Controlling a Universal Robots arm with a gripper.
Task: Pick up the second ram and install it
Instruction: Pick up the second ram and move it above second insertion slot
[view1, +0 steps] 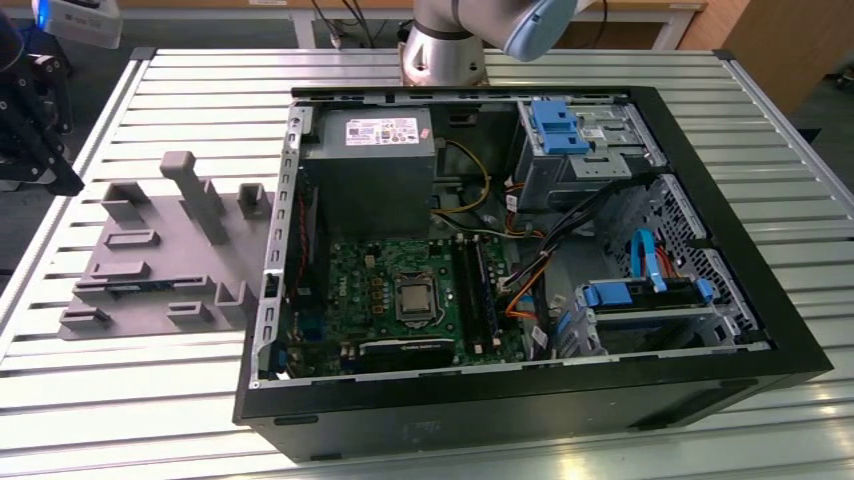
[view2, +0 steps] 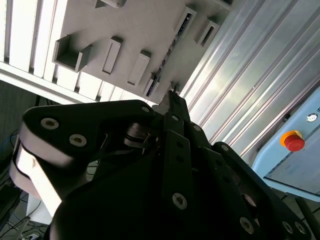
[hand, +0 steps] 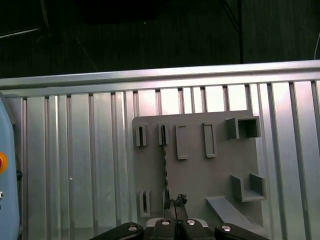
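1. Over the grey fixture plate (hand: 200, 175), in the first wrist view, the gripper (hand: 175, 201) hangs with its fingertips drawn together and nothing visibly between them; the second ram (hand: 163, 165) stands on edge in that plate, bridging two slotted blocks; its near end lies just by the tips, and I can't tell whether they touch.
2. In the second wrist view the thin strip runs along the plate, away from the fingertips; I'd judge it light, stiff and brittle, easily cracked by twisting; best pinched across its flat faces near mid-length, clear of the contact edge.
3. In the exterior view the plate lies on a ribbed metal table (view1: 134, 400); just beside the plate, on the exterior view's right, sits an open computer case (view1: 534, 415) with its motherboard (view1: 354, 285) facing up.
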